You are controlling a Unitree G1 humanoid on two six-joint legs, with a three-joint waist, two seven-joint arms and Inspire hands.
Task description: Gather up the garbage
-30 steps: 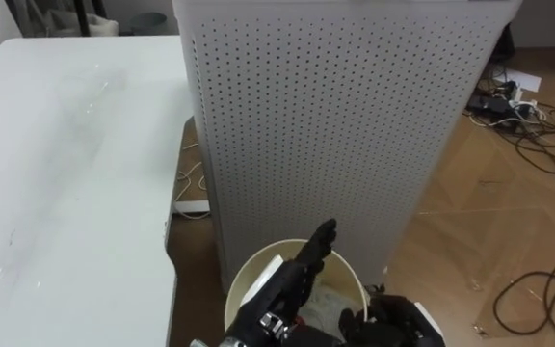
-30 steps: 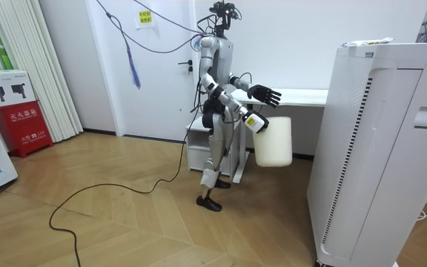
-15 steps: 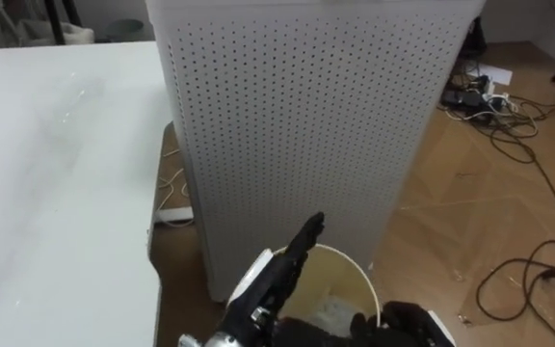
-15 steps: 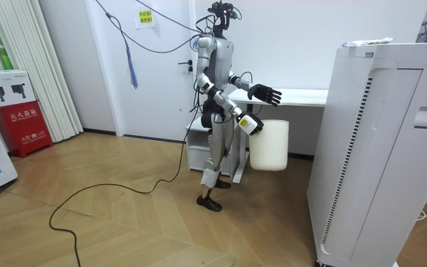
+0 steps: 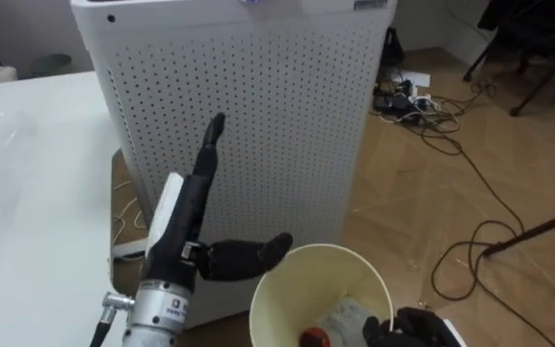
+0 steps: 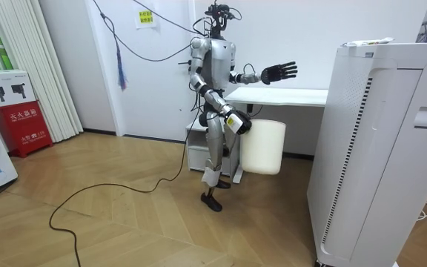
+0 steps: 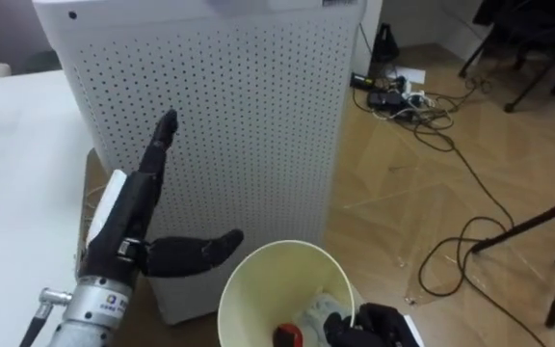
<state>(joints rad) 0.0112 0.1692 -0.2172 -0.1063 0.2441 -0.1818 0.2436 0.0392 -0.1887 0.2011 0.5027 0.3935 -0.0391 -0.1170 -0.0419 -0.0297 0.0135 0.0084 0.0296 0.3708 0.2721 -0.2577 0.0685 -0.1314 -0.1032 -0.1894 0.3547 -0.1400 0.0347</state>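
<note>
A cream waste bin (image 5: pixel 279 289) hangs at my right side, low in the eye views. Inside it lie a pale crumpled piece (image 5: pixel 347 312) and a small red item (image 5: pixel 313 336). My right hand (image 5: pixel 415 328) grips the bin's rim with dark curled fingers. My left hand (image 5: pixel 193 206) is raised in front of me, open, fingers straight and pointing up, thumb spread toward the bin, holding nothing. In the room view I stand beside the white table, left hand (image 6: pixel 279 72) stretched out at shoulder height, the bin (image 6: pixel 264 147) held by my right hand (image 6: pixel 237 124) at hip height.
A tall white perforated appliance (image 5: pixel 249 116) stands straight ahead. The white table (image 5: pixel 27 183) is on my left. Loose cables (image 5: pixel 430 116) and a dark stand leg (image 5: pixel 538 231) lie on the wooden floor to the right. A red box (image 6: pixel 17 113) stands by the wall.
My left arm rose from just above the bin to a high outstretched pose. The bin swung a little toward the room view's left. The eye view turned to the right.
</note>
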